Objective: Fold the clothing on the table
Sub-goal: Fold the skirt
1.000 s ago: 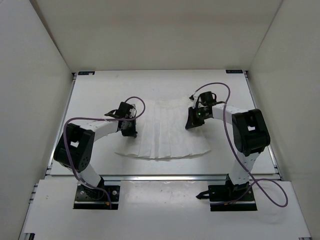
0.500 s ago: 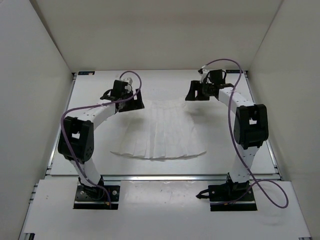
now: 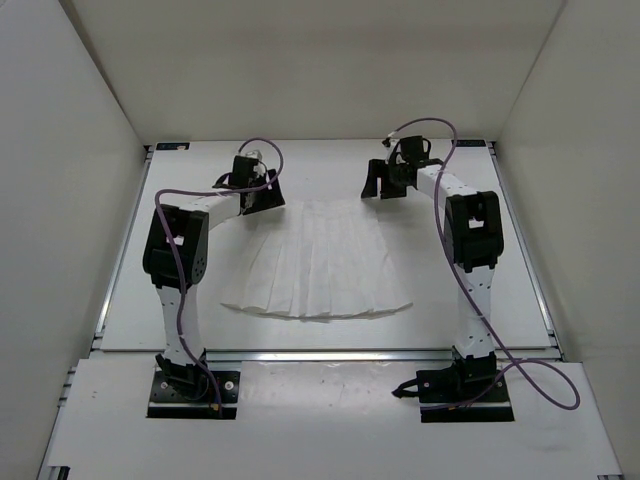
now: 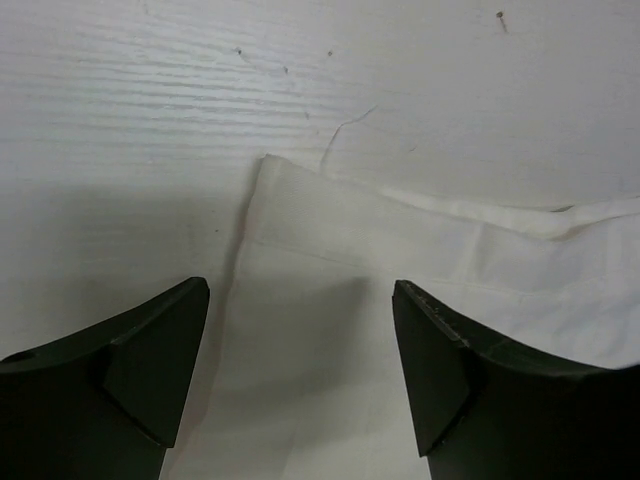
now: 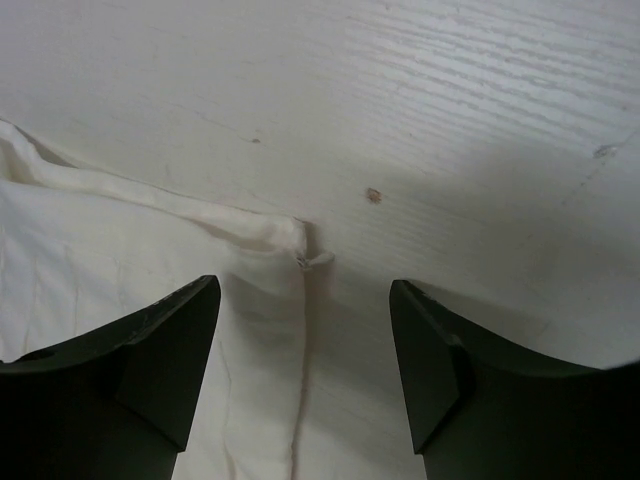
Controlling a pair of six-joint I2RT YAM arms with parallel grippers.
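The left gripper (image 4: 300, 300) is spread: its two dark fingers (image 4: 150, 370) stand wide apart and pinch nothing. Below the gap lies the far left corner of the clothing (image 4: 420, 250), flat on the table (image 4: 300, 80). A folded band runs from that corner off to the right. Whether the fingertips touch the cloth cannot be told.

The right gripper (image 5: 305, 295) is spread too, jaws apart and holding nothing. Under its gap sits the far right corner of the clothing, where a rolled edge ends in a small tuft of thread and a seam runs back toward the camera. Just past that corner, on the bare grained table top, is a small brown speck (image 5: 373, 195).

Seen from above, each gripper hangs over one corner of the narrow far end of the clothing. The left arm (image 3: 178, 245) bends in from the left and the right arm (image 3: 470, 230) reaches in from the right.

The clothing lies spread flat in the middle of the table. It is narrow at the far end and flares to a wide curved hem on the near side, with pleat lines running lengthwise. Bare table surrounds it on every side, and white walls (image 3: 60, 150) stand around the table.
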